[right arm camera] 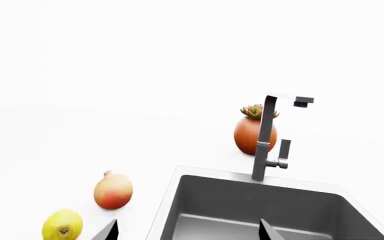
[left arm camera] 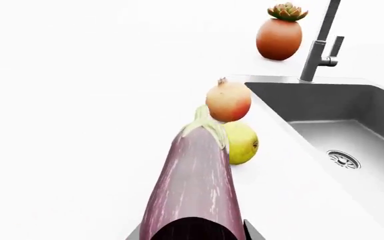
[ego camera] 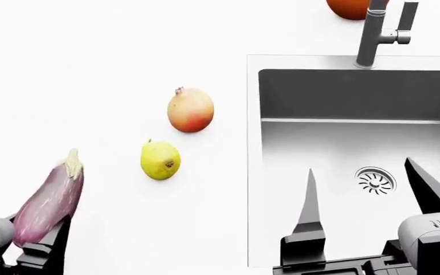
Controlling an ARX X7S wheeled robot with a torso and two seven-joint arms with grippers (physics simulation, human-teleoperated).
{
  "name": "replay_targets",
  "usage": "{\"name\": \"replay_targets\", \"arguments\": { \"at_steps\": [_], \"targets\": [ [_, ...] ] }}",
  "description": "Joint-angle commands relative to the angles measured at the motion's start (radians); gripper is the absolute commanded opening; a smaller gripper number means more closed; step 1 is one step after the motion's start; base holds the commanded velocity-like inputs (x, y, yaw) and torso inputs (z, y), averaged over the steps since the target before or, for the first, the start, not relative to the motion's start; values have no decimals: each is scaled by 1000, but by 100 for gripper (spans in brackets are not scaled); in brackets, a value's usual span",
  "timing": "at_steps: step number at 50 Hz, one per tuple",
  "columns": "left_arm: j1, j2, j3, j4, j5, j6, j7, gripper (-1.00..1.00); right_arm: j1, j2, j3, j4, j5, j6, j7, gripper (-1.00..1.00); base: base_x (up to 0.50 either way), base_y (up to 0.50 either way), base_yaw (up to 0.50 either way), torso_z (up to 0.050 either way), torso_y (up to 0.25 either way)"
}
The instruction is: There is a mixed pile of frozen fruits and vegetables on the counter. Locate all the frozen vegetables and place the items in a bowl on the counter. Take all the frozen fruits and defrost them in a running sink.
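Left gripper (ego camera: 32, 243) is clenched on the eggplant (ego camera: 50, 198), lifted off the counter (ego camera: 90, 69) at its near edge, so the vegetable step looks in hand; next it must travel to a bowl, which no view shows. Right gripper (ego camera: 369, 197) hangs with its fingers spread, holding nothing, over the sink (ego camera: 342, 91). Farther on lie the yellow pear (ego camera: 160, 160), then the round red-yellow fruit (ego camera: 190, 110), both waiting for the sink; the faucet (ego camera: 380, 34) stands beyond.
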Motion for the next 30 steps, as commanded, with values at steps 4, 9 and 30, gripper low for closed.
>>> {"name": "replay_targets", "arguments": {
  "at_steps": [4,9,30],
  "targets": [
    [-25,-22,-81,117,-129,-30,-90,-100,-7,-1,10,7,11,-14,6,100,0,0,0,0,0],
    [-47,-45,-124,188,-235,-60,-153,-100,-24,-5,30,8,15,-37,-2,100,0,0,0,0,0],
    [-87,-109,-189,256,-425,-77,-266,-100,-38,-10,43,14,2,-59,5,100,0,-48,0,0,0]
  ]
}}
